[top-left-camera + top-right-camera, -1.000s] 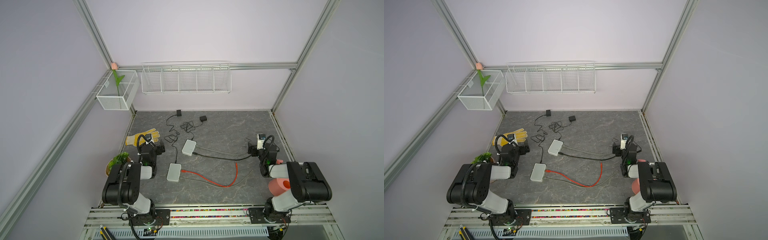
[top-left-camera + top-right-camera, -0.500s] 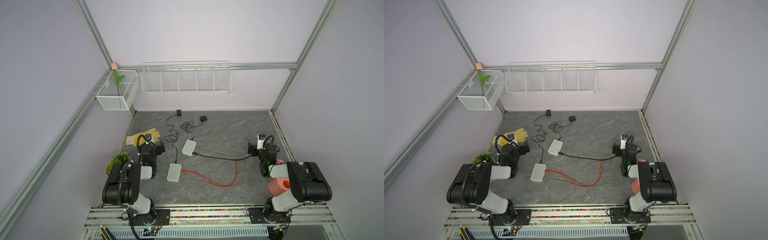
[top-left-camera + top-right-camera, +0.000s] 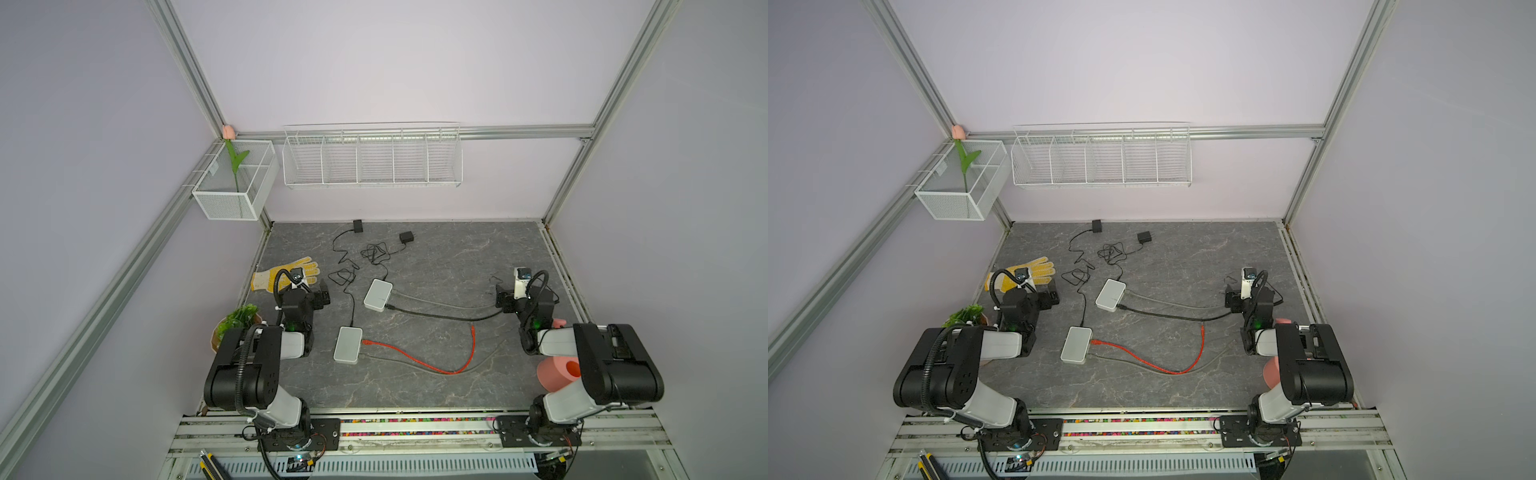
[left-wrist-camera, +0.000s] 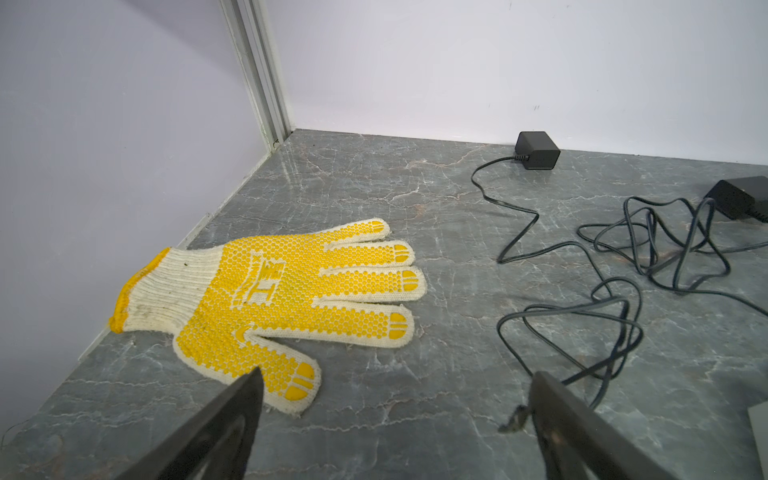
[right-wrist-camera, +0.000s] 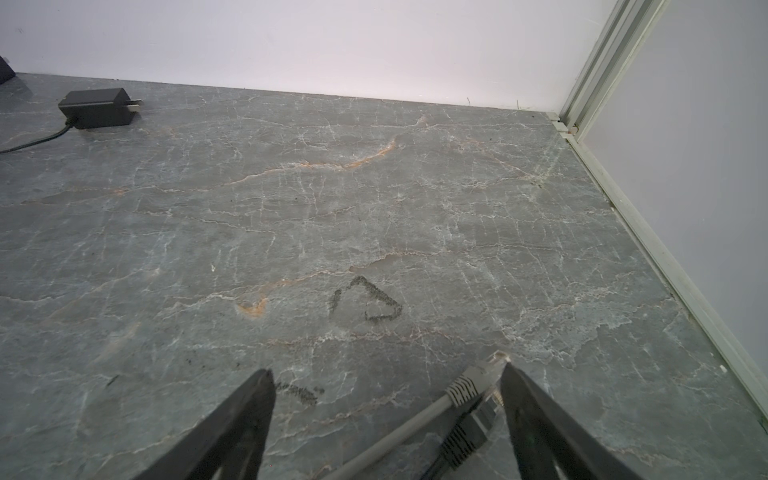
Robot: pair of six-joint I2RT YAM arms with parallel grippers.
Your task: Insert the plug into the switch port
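Right claw: we see the right claw [image 5: 385, 370] spread wide, low over the tabletop [image 5: 374, 187], pinching nothing
Left claw: the left claw [image 4: 395, 374] is also spread and empty, near the glove [image 4: 291, 299]
Plugs: a grey plug [image 5: 478, 380] and a black plug [image 5: 469, 432] lie side by side on the tabletop, just beside one finger of the right claw
Switches: the far switch [image 3: 378, 295] and the near switch [image 3: 348, 350] sit mid-tabletop, well apart from those plugs
Risk, grip: we judge a squeeze could catch both plugs at once, or shove them aside, since they lie off-centre
Risk, pull: a light switch may slide if its cable drags
Risk, port: a tilted plug could jam at the port mouth
Count: we count two switches, two claws, two power adapters [image 3: 358, 225], one red cable [image 3: 415, 361], one black cable [image 3: 436, 318], two grey cables [image 3: 436, 302], one glove
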